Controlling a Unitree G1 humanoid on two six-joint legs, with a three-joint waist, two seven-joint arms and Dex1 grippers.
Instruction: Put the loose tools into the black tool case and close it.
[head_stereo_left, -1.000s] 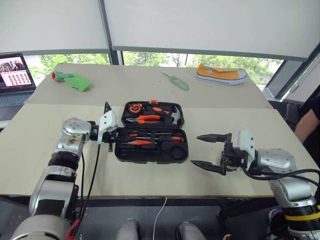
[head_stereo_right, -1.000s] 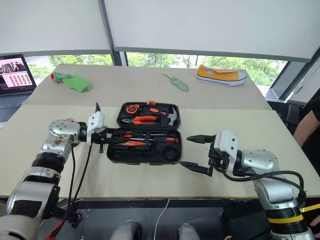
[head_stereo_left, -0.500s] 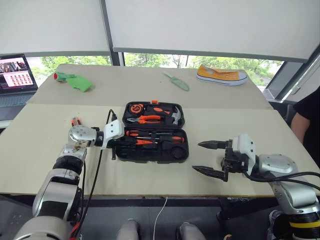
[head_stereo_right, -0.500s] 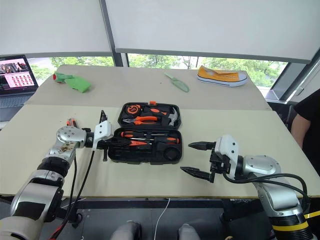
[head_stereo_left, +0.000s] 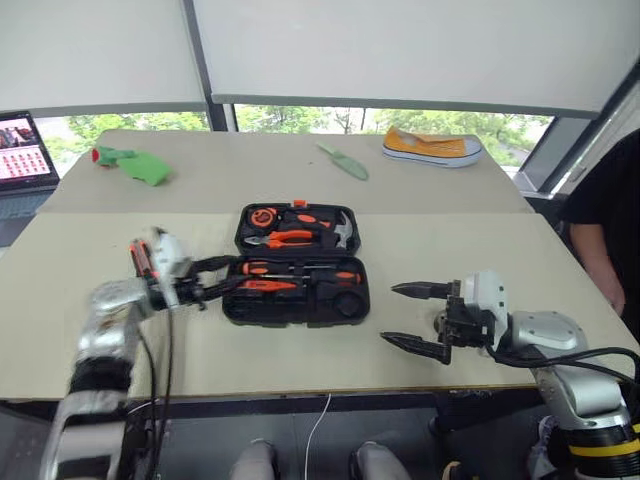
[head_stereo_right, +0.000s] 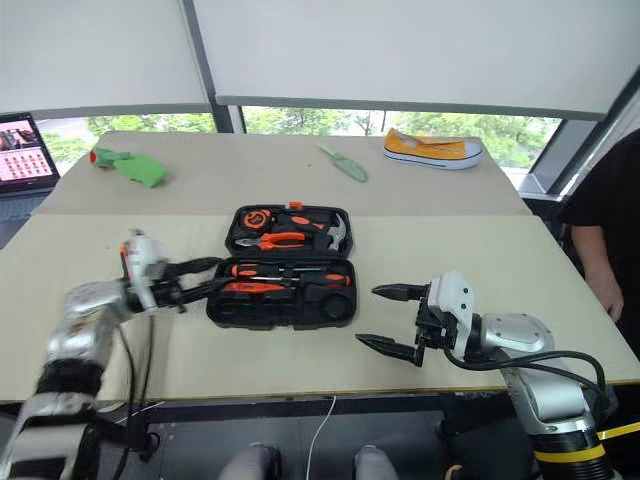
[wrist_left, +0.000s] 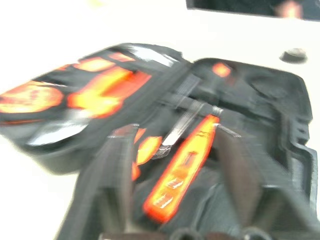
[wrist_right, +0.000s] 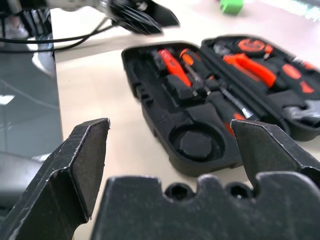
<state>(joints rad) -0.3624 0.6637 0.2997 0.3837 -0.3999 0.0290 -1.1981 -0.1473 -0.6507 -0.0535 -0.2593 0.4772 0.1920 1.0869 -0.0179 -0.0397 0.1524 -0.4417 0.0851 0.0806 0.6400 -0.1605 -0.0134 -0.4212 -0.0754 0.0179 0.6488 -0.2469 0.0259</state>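
The black tool case (head_stereo_left: 297, 262) lies open mid-table, screwdrivers (head_stereo_left: 300, 270) slotted in its near half. The left gripper (head_stereo_left: 212, 278), blurred, hangs by the case's left edge, fingers seemingly apart and empty. The right gripper (head_stereo_left: 410, 318) hovers right of the case, spread wide. Beyond the case lie a green trowel (head_stereo_left: 344, 161) and a yellow shoe (head_stereo_left: 432, 147).

The tool case (head_stereo_left: 296, 263) lies open in the middle of the near table (head_stereo_left: 300, 355), its lid half behind and its tray half in front; the screwdrivers (head_stereo_left: 300, 270) lie in the tray; the left gripper (head_stereo_left: 218, 277) sits just left of the case, the right gripper (head_stereo_left: 410, 316) to its right, apart from it; on the far table lie the trowel (head_stereo_left: 344, 162) and, right of it, the shoe (head_stereo_left: 431, 147); a laptop (head_stereo_left: 20, 150) stands at the far left.
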